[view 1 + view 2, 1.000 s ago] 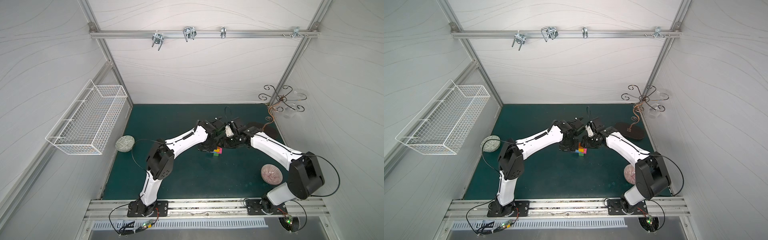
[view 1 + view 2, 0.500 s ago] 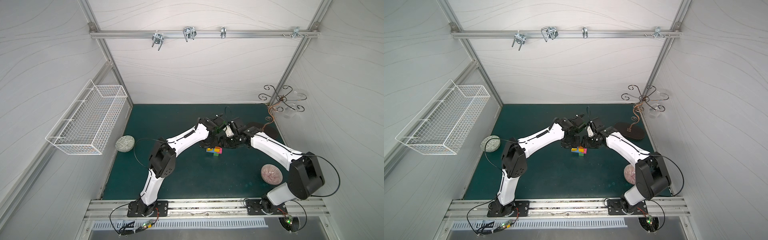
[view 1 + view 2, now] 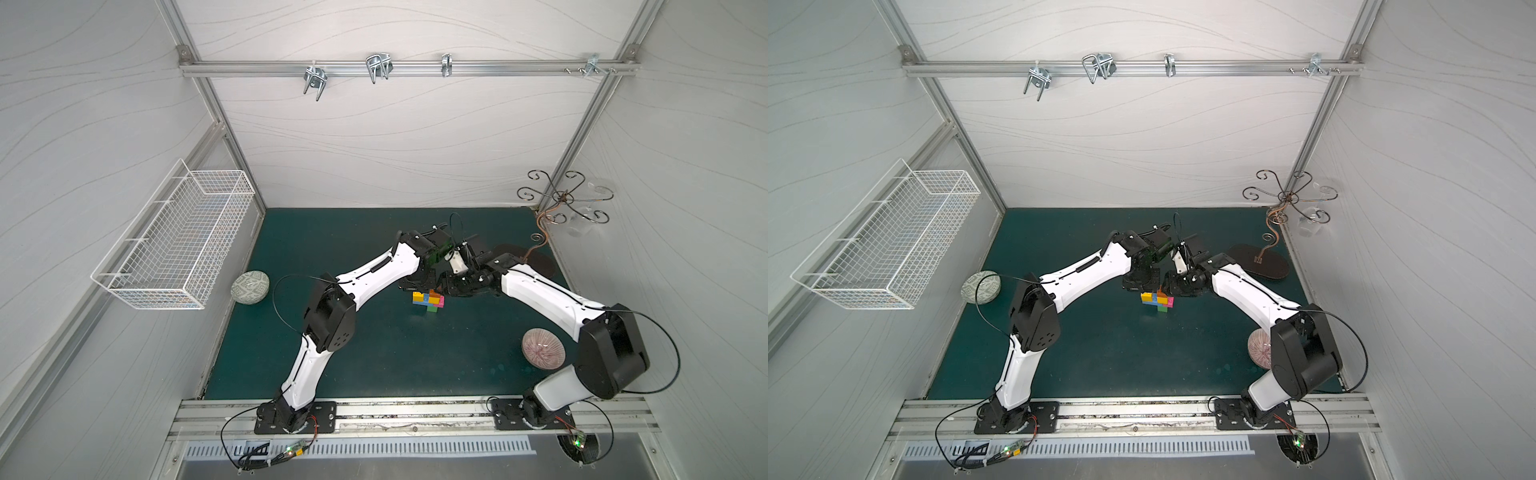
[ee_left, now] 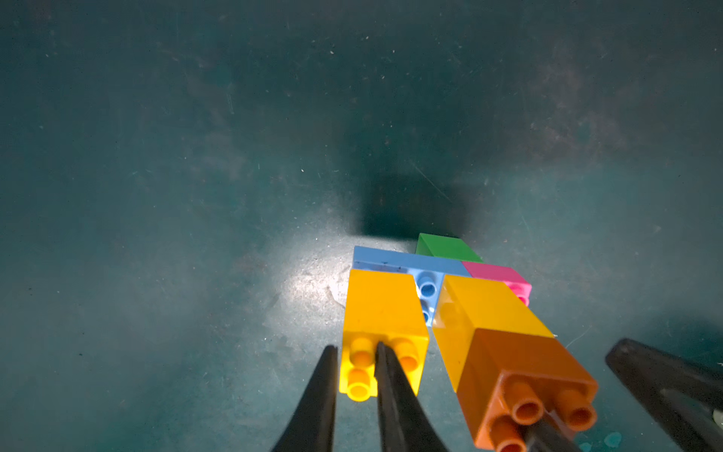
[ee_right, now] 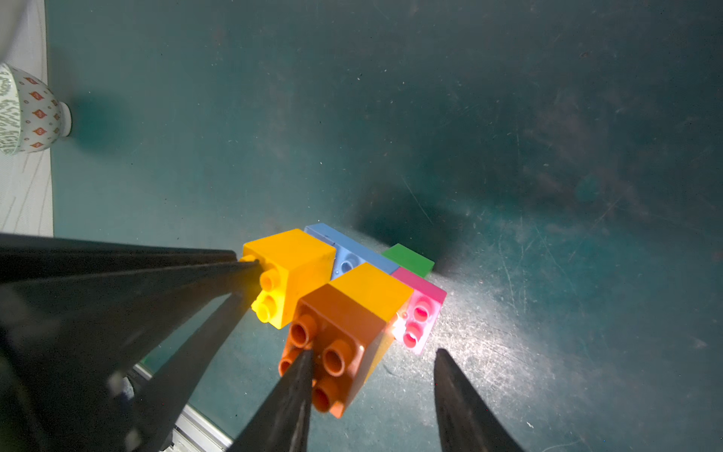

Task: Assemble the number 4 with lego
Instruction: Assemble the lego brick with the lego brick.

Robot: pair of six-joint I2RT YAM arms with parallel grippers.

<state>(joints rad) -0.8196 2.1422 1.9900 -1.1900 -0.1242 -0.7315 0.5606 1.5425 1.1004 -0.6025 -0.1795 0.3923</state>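
The lego cluster (image 3: 428, 300) (image 3: 1157, 300) stands upright on the green mat. Its blue bar (image 4: 391, 260) carries a yellow brick (image 4: 381, 301) at one end. At the other end sit a second yellow brick (image 4: 489, 309) topped by an orange one (image 4: 520, 364), with pink (image 4: 497, 274) and green (image 4: 446, 246) beyond. My left gripper (image 4: 356, 346) (image 3: 417, 286) is shut on the first yellow brick's studded end, one fingertip between its studs. My right gripper (image 5: 373, 352) (image 3: 451, 291) is open. One of its fingertips (image 5: 307, 358) rests on the orange brick (image 5: 340, 325) studs, the other hangs over the mat.
A grey patterned bowl (image 3: 249, 286) (image 5: 23, 109) stands at the mat's left edge and a pink bowl (image 3: 543, 347) at the front right. A metal hook stand on a dark oval base (image 3: 528, 262) occupies the back right corner. A white wire basket (image 3: 178, 237) hangs on the left wall.
My left jaws have narrowed onto the yellow brick's studs, and that brick now shows at the cluster's left end in the top views. The right arm and the cluster have stayed put.
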